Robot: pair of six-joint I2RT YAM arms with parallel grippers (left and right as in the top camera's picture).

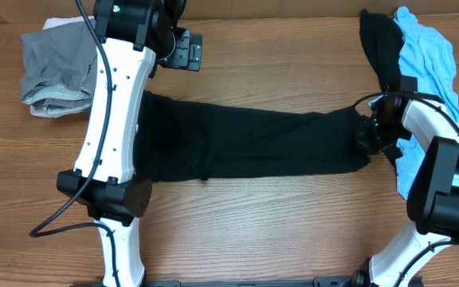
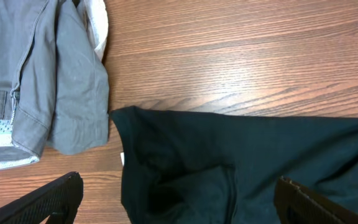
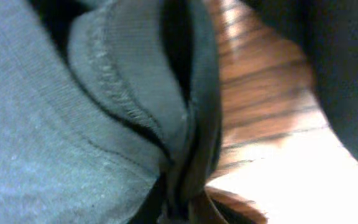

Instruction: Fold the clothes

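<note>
The clothes in play are a black T-shirt (image 1: 245, 143), lying as a long band across the middle of the table. My right gripper (image 1: 369, 134) is at its right end and is shut on a bunched, hemmed edge of the shirt (image 3: 135, 93), with cloth pinched between the jaws of the right gripper (image 3: 185, 208). My left gripper (image 2: 179, 196) hovers over the shirt's left end (image 2: 229, 162) with its fingers (image 2: 55, 199) wide apart and nothing between them. A corner of the shirt lies under it.
A grey garment (image 1: 54, 68) with a white piece under it lies at the back left, close to the shirt's left corner (image 2: 61, 81). A light-blue garment (image 1: 429, 60) and another black one (image 1: 381, 40) are heaped at the back right, beside the right arm (image 1: 445, 183).
</note>
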